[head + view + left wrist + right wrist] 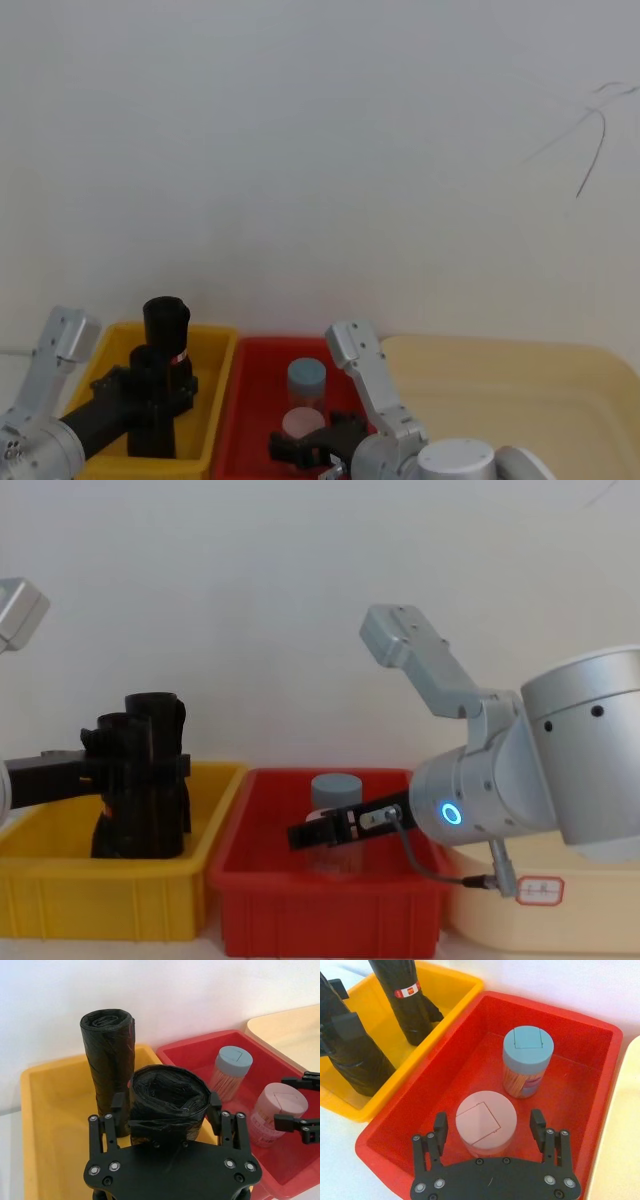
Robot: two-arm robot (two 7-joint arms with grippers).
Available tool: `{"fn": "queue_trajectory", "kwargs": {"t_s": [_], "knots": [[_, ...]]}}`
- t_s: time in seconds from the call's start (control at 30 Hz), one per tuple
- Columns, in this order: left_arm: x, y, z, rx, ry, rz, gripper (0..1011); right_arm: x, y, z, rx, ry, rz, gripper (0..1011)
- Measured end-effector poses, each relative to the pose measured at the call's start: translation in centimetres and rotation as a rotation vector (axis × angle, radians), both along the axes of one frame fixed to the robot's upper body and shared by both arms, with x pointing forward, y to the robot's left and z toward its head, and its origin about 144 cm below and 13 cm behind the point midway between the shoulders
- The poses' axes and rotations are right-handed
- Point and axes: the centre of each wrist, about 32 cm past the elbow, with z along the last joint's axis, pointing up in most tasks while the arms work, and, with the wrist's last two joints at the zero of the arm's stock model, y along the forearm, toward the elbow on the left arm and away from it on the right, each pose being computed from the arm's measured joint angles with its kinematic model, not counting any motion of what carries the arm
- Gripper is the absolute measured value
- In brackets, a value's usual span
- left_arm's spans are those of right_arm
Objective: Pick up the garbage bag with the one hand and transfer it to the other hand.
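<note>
We see three containers in a row on the table (pixel 340 1160): the left bin (pixel 224 372), the middle bin (pixel 255 392) close against its right side, and the tray (pixel 500 390) just right of that. In the left bin the garbage bag (pixel 167 1095) stands upright nearest us, with the second roll (pixel 166 325) just behind it. Our left claw (pixel 167 1115) is open around the garbage bag. In the middle bin the near jar (pixel 303 422) stands before the far jar (pixel 306 380). Our right claw (pixel 488 1121) straddles the near jar, fingers spread and apart from it.
</note>
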Motion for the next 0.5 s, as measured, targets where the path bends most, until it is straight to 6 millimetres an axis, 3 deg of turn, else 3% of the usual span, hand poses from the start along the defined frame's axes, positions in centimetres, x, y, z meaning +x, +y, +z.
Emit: {"fn": "queue_trajectory", "kwargs": {"t_s": [0.13,0.5], "knots": [[0.0,0.0,0.0,0.0,0.0,0.0,886,0.1,-0.06,-0.14,-0.002,0.0,-0.001,965],[0.0,0.0,-0.01,0.0,0.0,0.0,576,0.24,-0.16,-0.41,-0.006,0.002,-0.002,664]]}}
